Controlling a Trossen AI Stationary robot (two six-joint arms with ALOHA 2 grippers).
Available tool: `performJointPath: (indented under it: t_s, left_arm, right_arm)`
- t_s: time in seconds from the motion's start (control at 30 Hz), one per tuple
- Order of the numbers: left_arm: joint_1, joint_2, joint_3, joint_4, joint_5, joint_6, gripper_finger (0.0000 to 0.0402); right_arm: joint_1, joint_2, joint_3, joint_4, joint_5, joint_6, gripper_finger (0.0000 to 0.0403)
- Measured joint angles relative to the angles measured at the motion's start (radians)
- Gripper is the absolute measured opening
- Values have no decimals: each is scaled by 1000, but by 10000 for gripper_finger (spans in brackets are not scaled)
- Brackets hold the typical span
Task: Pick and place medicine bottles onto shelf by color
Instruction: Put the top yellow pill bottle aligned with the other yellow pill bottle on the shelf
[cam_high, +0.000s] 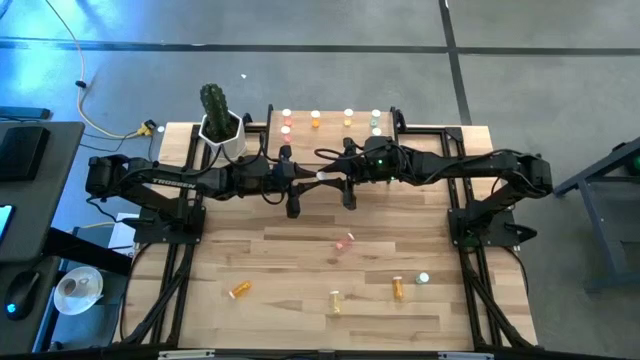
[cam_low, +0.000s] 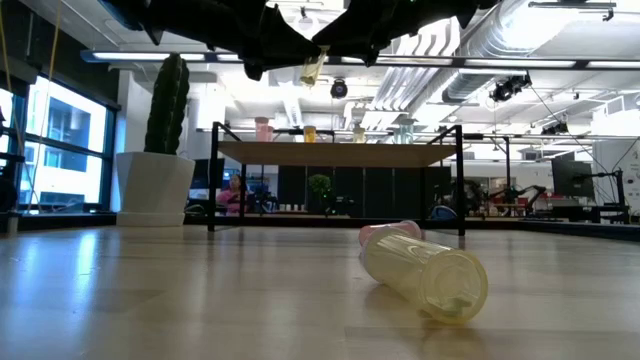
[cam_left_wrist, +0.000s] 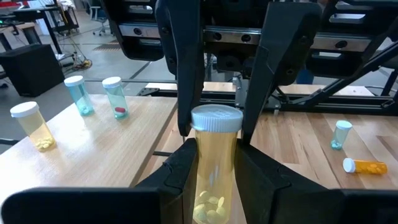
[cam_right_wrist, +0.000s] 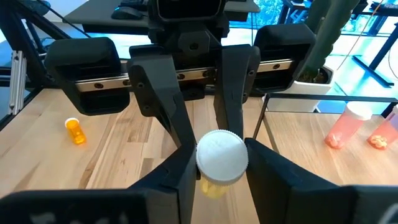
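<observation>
— Both our grippers are clamped on the same yellow bottle (cam_left_wrist: 214, 168) in mid-air, near the shelf's (cam_high: 330, 128) front edge: the left gripper (cam_left_wrist: 214, 158) on its body, the right gripper (cam_right_wrist: 219, 163) around its white cap.

— Then the handover is our risk. If neither lets go, we could wrench it; if both do, it would likely fall to the table (cam_high: 300, 250).

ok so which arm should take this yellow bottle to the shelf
Right, probably. The left gripper and right gripper both clamp the yellow bottle in mid-air, but the shelved yellow bottle stands on the right half of the shelf, nearer the right arm.
</observation>
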Motion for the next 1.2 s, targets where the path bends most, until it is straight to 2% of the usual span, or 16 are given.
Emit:
performJointPath:
  t_s: [0.37, 0.77, 0.97, 1.2]
  left_arm:
    - [0, 0, 0, 0, 0, -14, 90]
    - [-2, 29, 1, 13, -21, 0, 174]
    - [-2, 28, 2, 34, -27, 33, 186]
    - [-1, 18, 2, 31, -36, 49, 186]
  right_arm:
    - [0, 0, 0, -2, -3, 0, 108]
    - [-8, 2, 4, -24, 14, -3, 108]
    - [-30, 2, 50, -101, 19, -3, 108]
    - [-77, 2, 171, -308, 23, -4, 108]
